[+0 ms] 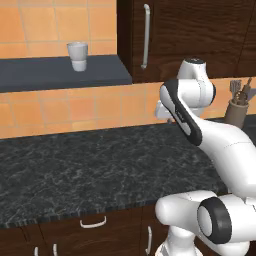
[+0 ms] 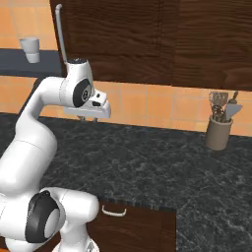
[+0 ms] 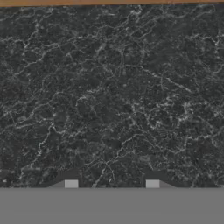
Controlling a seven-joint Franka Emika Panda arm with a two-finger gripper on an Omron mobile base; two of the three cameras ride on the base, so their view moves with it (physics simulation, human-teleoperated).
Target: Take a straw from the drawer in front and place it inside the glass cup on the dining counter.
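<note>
The drawer (image 1: pixel 93 226) is a dark brown front with a small curved silver handle (image 2: pixel 114 211), just under the edge of the black speckled worktop (image 1: pixel 100 165); it looks shut. The straw is hidden. The dining counter is out of view. My gripper (image 2: pixel 90 119) hangs above the worktop, pointing down, well behind and above the drawer. In the hand view its two fingertips (image 3: pixel 71 183) stand far apart over bare granite; my gripper (image 3: pixel 111 183) is open and holds nothing.
A whitish-grey tumbler (image 1: pixel 77 56) stands on a dark wall shelf (image 1: pixel 60 72) at the upper left. A brown pot of utensils (image 2: pixel 219 128) sits at the back right of the worktop. Tall dark cabinet doors with a long handle (image 1: pixel 145 37) hang behind.
</note>
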